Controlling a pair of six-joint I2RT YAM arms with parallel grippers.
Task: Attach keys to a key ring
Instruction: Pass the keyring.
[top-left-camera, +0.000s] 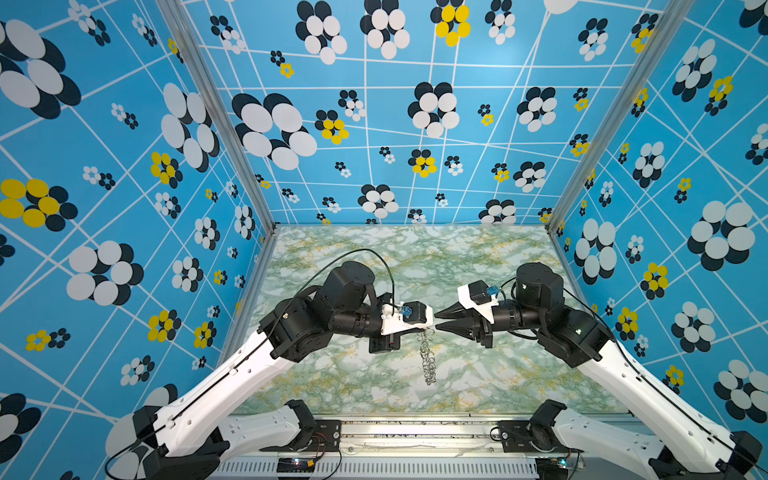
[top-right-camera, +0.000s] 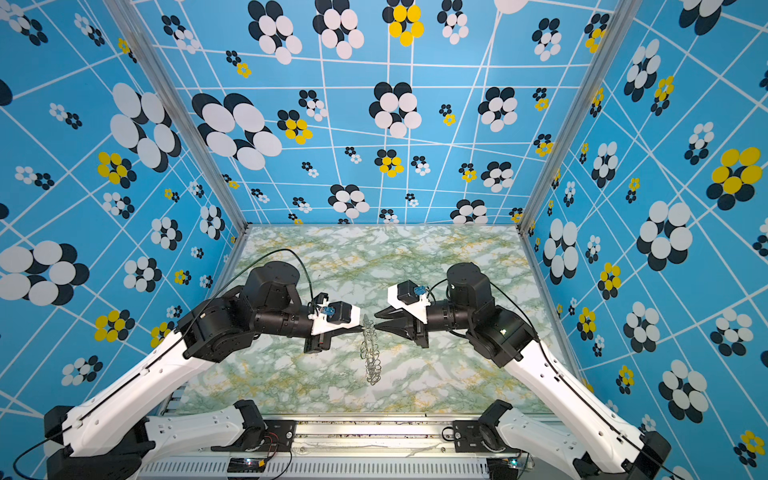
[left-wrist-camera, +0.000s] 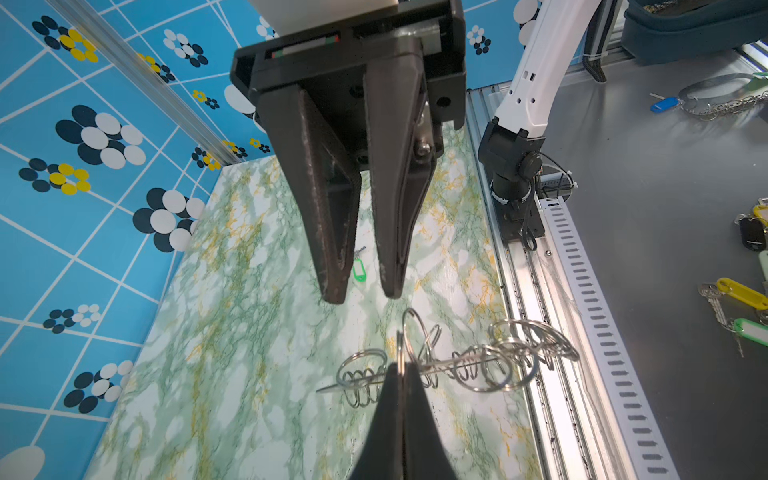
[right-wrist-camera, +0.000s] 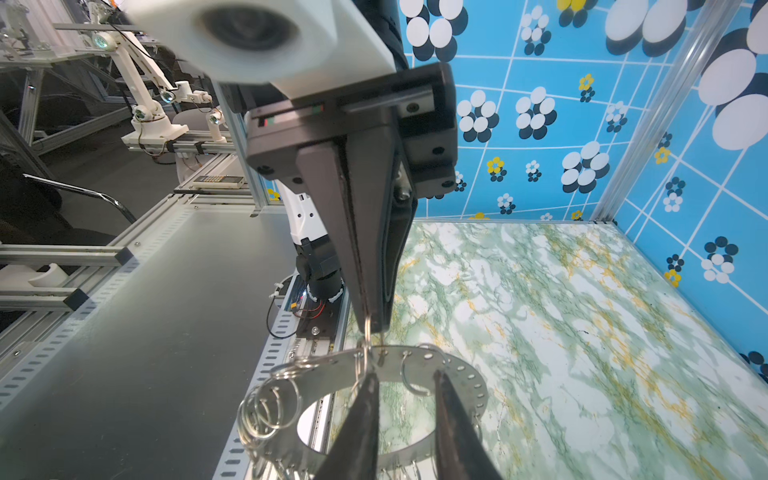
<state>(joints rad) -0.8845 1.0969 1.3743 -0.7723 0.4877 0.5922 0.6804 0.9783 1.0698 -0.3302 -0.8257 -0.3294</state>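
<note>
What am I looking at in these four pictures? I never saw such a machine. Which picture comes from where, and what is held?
These are two robot arms on a marbled table, each ending in a two-fingered pincer. Two pictures come from two cameras above; two come from small cameras on the arms' wrists. The left pincer is shut on one small wire loop of the key ring, a flat grey metal ring, and holds it on edge. The right pincer faces it, fingers a little apart, gripping nothing. A small green key tag lies on the table.
</note>
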